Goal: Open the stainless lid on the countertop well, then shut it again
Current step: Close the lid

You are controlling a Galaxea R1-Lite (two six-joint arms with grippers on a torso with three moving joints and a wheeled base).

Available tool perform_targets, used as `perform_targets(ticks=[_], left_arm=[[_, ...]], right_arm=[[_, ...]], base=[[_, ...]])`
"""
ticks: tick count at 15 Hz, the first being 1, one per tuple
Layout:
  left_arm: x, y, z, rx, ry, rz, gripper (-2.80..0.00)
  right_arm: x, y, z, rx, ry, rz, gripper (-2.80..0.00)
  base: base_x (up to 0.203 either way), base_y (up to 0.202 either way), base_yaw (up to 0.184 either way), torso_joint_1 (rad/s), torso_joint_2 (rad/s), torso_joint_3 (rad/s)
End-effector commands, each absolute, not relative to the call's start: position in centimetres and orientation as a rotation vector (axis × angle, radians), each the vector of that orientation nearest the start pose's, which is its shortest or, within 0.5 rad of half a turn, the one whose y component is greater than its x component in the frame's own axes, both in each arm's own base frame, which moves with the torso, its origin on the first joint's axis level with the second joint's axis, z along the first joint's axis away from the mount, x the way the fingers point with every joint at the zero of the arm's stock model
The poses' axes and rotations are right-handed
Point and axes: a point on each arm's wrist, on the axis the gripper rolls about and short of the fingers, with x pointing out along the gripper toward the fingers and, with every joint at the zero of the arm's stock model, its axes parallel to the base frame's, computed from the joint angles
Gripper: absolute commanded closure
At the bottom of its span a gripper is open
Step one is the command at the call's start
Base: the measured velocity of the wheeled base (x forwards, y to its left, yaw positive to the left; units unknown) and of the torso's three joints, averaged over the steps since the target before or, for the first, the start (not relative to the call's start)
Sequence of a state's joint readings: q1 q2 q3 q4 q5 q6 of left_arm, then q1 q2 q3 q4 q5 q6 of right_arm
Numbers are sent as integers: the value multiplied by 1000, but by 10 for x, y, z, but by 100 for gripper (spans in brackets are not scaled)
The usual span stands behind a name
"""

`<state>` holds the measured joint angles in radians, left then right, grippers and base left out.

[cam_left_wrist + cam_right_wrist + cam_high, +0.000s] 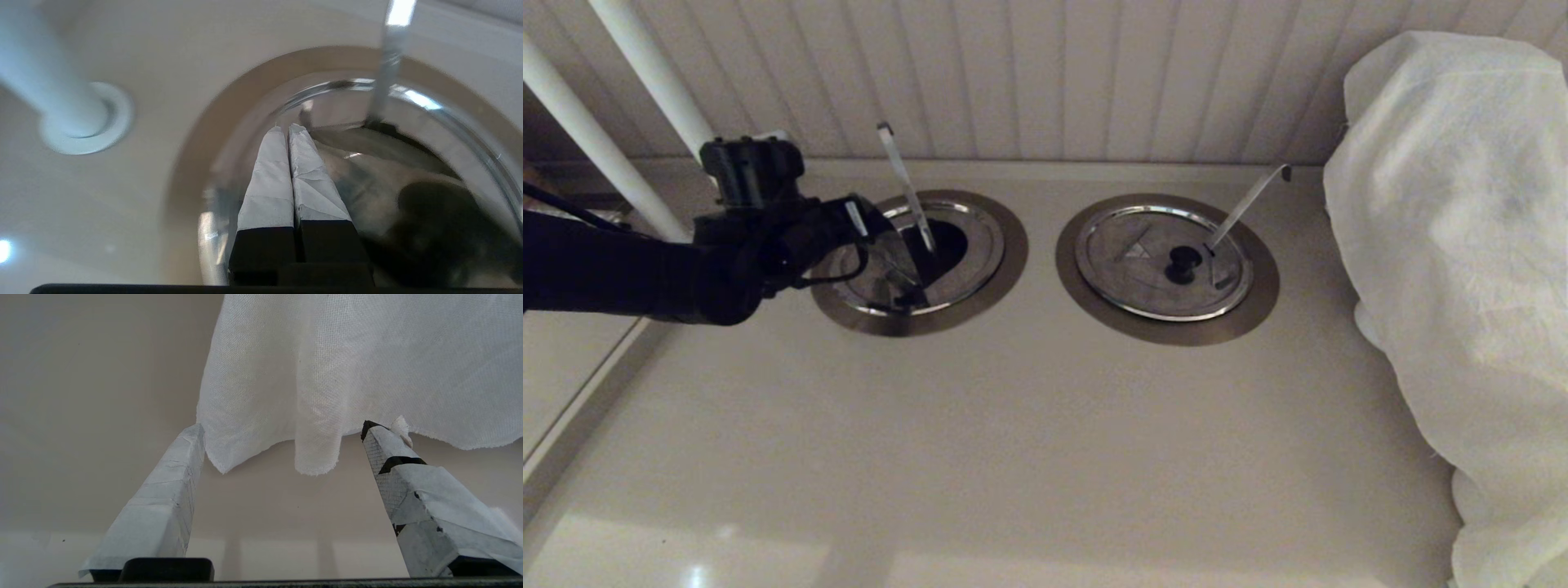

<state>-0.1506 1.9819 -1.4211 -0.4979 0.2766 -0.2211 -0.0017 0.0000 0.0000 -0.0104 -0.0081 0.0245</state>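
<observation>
Left fingers (288, 130) pressed together over the half-raised stainless lid (886, 273).

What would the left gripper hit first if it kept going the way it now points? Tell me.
Probably the raised flap of the stainless lid: the left gripper, shut, points at it over the countertop well. Depth unclear.

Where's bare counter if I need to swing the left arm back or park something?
The widest bare stretch is the counter in front of both wells. A narrow strip runs between the countertop well and the twin well. It is crowded at the left claw over the stainless lid, and along the white cloth on the right.
</observation>
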Motion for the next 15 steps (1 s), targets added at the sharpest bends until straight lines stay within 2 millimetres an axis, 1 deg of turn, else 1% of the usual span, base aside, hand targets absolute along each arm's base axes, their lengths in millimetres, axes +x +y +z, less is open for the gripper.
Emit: perform_targets(ticks=[1,4,7,10,13,14,15], left_arm=[[411,-68,236,-212,45,127,0],[418,-69,238,-218,27,143,0],[413,-66,248,-266,-3,158,0],[403,-65,264,-282,-39,150,0],[396,-63,268,-315,-46,153,0],[390,-62,266,-315,-30,155,0],[379,-60,266,-309,-12,154,0]], right_arm=[[-23,0,76,25,-11,-11,-280],[-23,0,76,25,-11,-11,-280],[-23,0,76,25,-11,-10,-280],[-23,0,76,25,-11,-9,-280],[-23,0,76,25,-11,-10,-280],[-23,0,76,25,-11,-10,-280],[-23,0,76,25,-11,-11,-280]], base=[[0,0,0,0,0,0],[0,0,0,0,0,0],[0,0,0,0,0,0],[0,0,0,0,0,0],[0,0,0,0,0,0],[0,0,0,0,0,0],[0,0,0,0,0,0]])
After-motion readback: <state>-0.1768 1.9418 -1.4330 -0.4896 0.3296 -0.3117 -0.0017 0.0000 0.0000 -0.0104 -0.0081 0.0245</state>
